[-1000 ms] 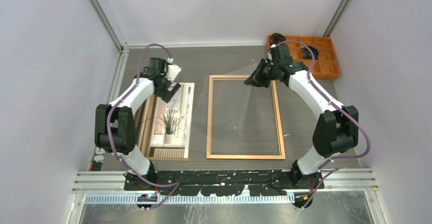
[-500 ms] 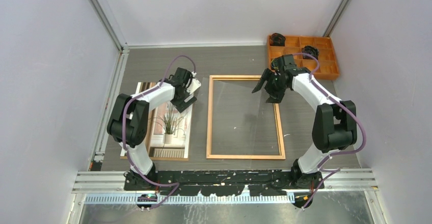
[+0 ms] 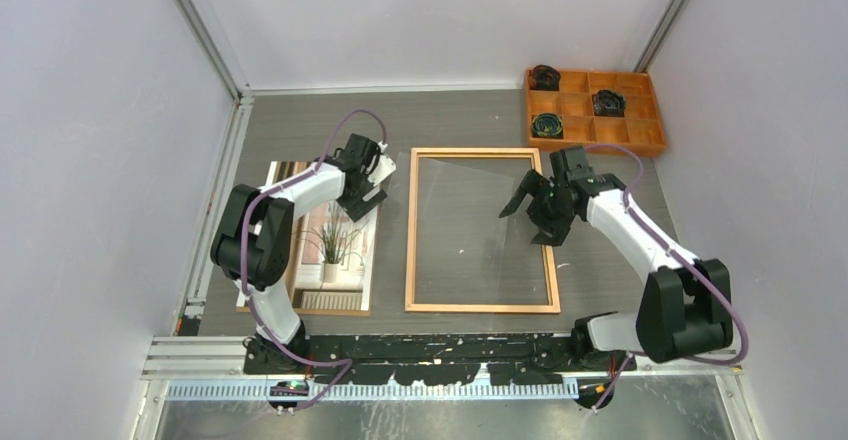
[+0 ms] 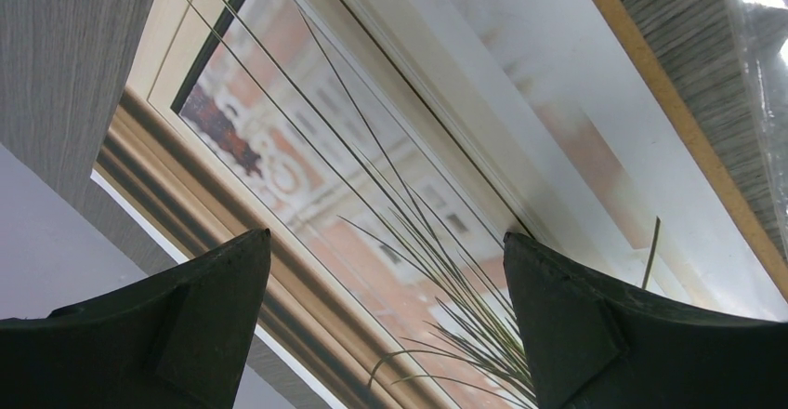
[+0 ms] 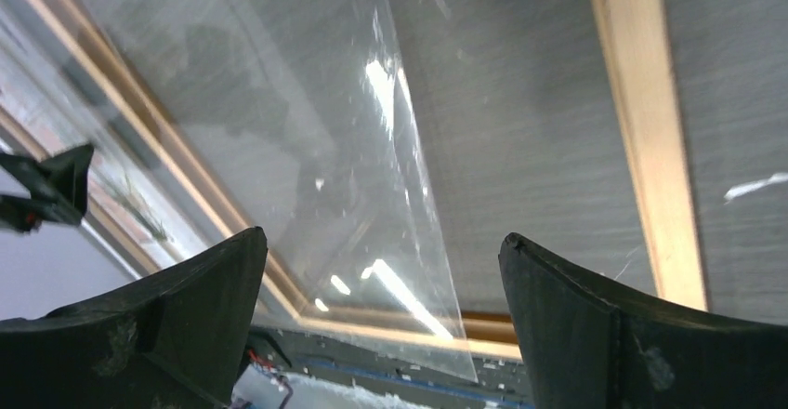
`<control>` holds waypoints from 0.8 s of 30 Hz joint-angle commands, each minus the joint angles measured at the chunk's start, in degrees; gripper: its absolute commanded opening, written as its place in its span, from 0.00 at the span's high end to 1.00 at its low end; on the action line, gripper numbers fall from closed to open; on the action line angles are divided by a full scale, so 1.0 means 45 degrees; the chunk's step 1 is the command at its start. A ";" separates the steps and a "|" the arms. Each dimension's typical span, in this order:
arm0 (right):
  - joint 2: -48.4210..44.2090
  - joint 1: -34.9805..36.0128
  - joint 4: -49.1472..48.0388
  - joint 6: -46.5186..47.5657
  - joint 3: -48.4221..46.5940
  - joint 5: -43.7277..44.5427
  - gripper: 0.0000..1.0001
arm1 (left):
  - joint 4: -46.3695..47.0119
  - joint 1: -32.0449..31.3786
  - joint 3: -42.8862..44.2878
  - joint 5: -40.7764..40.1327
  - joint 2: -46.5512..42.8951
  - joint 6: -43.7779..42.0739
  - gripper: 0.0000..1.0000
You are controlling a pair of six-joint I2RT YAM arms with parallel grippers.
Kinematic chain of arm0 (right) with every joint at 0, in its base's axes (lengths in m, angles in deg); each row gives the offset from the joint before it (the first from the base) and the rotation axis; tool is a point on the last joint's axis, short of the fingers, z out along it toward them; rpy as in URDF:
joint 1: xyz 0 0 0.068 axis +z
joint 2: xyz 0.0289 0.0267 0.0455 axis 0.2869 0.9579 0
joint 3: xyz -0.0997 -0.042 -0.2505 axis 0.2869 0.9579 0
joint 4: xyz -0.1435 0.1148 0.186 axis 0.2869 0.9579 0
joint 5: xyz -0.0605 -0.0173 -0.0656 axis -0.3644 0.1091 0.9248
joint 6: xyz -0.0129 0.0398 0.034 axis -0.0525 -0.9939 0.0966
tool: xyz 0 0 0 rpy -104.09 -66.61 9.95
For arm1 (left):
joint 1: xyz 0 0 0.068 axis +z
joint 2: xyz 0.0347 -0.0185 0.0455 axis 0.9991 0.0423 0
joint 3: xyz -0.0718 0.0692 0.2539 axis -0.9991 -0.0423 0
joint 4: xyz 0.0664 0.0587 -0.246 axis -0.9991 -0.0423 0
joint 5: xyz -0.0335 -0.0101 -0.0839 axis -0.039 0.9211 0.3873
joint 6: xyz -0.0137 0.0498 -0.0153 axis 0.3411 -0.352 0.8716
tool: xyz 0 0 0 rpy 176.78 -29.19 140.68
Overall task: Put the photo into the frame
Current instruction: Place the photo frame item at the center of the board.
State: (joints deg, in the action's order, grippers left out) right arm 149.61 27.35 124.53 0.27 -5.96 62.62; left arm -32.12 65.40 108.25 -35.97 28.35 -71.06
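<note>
The photo (image 3: 335, 245), a spiky potted plant at a window, lies flat at the left on a brown backing board (image 3: 288, 260). My left gripper (image 3: 368, 192) hovers open over its far right corner. In the left wrist view the photo (image 4: 372, 177) fills the picture behind that open gripper (image 4: 386, 321). The thin orange-brown frame (image 3: 480, 307) lies flat in the middle, with a clear pane (image 3: 470, 220) resting slightly askew on top of it. My right gripper (image 3: 530, 218) is open and empty above the frame's right rail. The right wrist view shows the pane (image 5: 307, 130) and the rail (image 5: 641, 130) under the open gripper (image 5: 383, 325).
An orange compartment tray (image 3: 650, 144) with small dark items stands at the far right corner. White walls close in the table on three sides. The arms' base rail (image 3: 450, 345) runs along the near edge.
My right gripper has opened, let go of the pane's far right corner and drawn back along the right rail. The pane has dropped onto the frame. My left gripper swung right over the photo's corner.
</note>
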 commanded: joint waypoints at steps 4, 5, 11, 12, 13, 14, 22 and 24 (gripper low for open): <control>-0.1408 0.1437 -0.0244 -0.1829 0.1695 -0.0799 0.00 | 0.0442 -0.0248 -0.0426 -0.0031 -0.0126 0.0061 0.02; -0.1339 0.1639 -0.0301 -0.1972 0.1821 -0.0713 0.00 | 0.0416 -0.0302 -0.0428 -0.0041 -0.0108 0.0107 0.02; -0.1018 0.2010 -0.1977 -0.2739 0.2890 -0.1015 0.04 | 0.0137 -0.0453 -0.0250 0.0002 0.0003 0.0289 0.02; -0.0919 0.2062 -0.2283 -0.2855 0.3042 -0.1121 0.06 | 0.0116 -0.0459 -0.0215 -0.0019 0.0033 0.0292 0.02; -0.0768 0.2100 -0.2543 -0.2903 0.3146 -0.1156 0.07 | 0.0087 -0.0460 -0.0196 -0.0037 0.0071 0.0287 0.02; -0.0593 0.2150 -0.2869 -0.2941 0.3272 -0.1266 0.08 | 0.0081 -0.0460 -0.0187 -0.0068 0.0095 0.0292 0.02; 0.0751 0.2294 -0.6046 -0.3553 0.4619 -0.1952 0.17 | 0.0145 -0.0444 -0.0180 -0.0371 0.0332 0.0147 0.02; 0.1074 0.2307 -0.6975 -0.3733 0.4985 -0.2022 0.18 | 0.0054 -0.0444 -0.0095 -0.0393 0.0367 0.0153 0.02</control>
State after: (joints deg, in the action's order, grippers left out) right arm 151.03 37.25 104.25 -14.81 12.81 52.74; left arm -31.45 63.68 107.64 -38.20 28.24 -70.97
